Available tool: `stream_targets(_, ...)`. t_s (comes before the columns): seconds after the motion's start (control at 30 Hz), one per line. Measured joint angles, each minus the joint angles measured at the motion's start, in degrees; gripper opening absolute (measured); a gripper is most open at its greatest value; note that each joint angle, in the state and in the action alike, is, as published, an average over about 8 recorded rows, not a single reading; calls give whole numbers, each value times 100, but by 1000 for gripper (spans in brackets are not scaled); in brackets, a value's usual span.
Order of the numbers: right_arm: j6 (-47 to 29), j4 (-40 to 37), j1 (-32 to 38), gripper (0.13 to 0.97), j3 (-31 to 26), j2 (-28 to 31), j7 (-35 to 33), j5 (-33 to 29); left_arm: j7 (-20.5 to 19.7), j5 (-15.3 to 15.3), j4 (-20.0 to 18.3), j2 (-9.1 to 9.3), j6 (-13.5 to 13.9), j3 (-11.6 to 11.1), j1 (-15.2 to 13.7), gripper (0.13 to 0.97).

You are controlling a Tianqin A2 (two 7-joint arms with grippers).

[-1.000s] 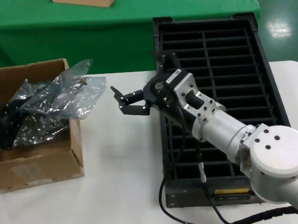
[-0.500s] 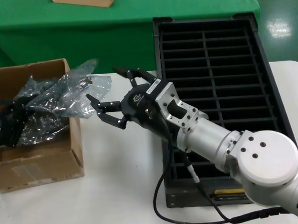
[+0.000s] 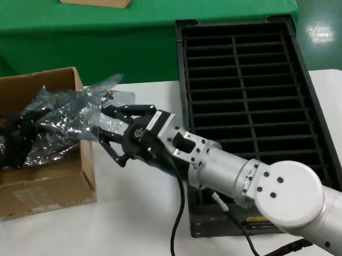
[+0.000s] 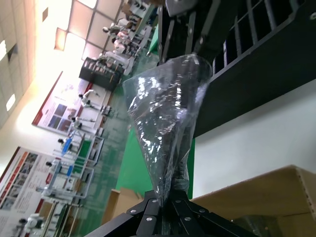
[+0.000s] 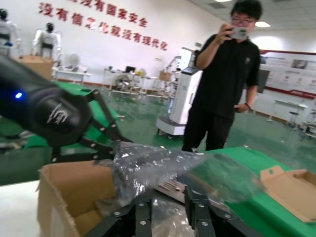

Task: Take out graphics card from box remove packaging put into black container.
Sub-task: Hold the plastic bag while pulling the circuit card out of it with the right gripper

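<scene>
Head view
- Box [image 3: 45, 186]: you find it at the left edge of the white counter [image 3: 136, 233], open on top.
- Bag [image 3: 81, 112]: crinkled clear plastic, held above the box's right rim and stretched between both pincers.
- Left pincer [image 3: 19, 129]: over the box, closed on the bag's left end.
- Right pincer [image 3: 109, 134]: fingers spread around the bag's right end; your arm crosses in front of the crate.
- Crate [image 3: 245, 72]: black, slotted, right of the box, yellow label at its front.
- Card: likely the small coloured item you see inside the bag, near the right pincer's fingers.

Left wrist view
- Left pincer [image 4: 165, 200]: pinching the bag [image 4: 168, 123], which fans out away from it.

Right wrist view
- Right pincer [image 5: 165, 205]: fingers apart, bag [image 5: 158, 165] lying between them; left pincer [image 5: 106, 143] at the bag's far end, over the box [image 5: 74, 192].
</scene>
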Motion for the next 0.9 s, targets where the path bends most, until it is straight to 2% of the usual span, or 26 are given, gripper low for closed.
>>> stream_targets(0.1,-124,-56,5,292,3,-69,394,-619,9,-12,23,-55,110,29,-25,143)
stream_targets(0.27,-428,-116,-60,237,190,-203,1067,-1880,17,-27,93,-147,276,73,-88,143)
stream_targets(0.4,-838,-109,-262,181,645,-368,1454,-2958,36,-31,163,-205,370,98,-147,143)
stream_targets(0.57,-1423,-14,-614,159,1403,-615,1720,-4133,81,-28,243,-259,444,115,-200,143)
stream_targets(0.7,-1788,102,-859,136,1914,-789,1696,-4754,126,-16,287,-300,489,131,-230,143)
stream_targets(0.9,-2166,300,-1129,136,2425,-987,1329,-5208,198,13,292,-370,553,162,-256,143)
